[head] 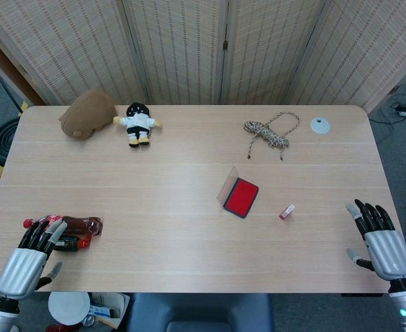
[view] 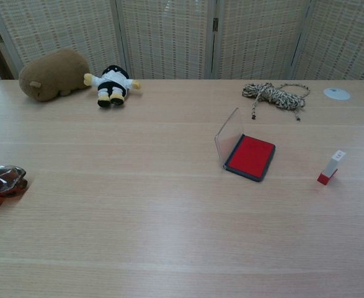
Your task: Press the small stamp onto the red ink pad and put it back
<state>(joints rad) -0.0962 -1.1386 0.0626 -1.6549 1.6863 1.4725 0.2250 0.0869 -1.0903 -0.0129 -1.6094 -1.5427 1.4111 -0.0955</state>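
- Nothing of the task done yet, judging by the layout: small stamp (head: 286, 211) untouched, standing on the table (head: 189, 242), no pressing begun.
- Left hand (head: 24, 266) parked at the near table edge, fingers extended and apart, empty, fingertips reaching the drink bottles just ahead of it.
- Red ink pad (head: 241, 197) open, clear lid raised, well ahead-left of the right hand, just left of the stamp.
- Stamp upright with a slight tilt, ahead and left of the right hand, apart from it.
- Right hand (head: 381, 242) resting at the near right edge, fingers straight and spread, holding nothing.
- Left to do: grasp, ink, return.
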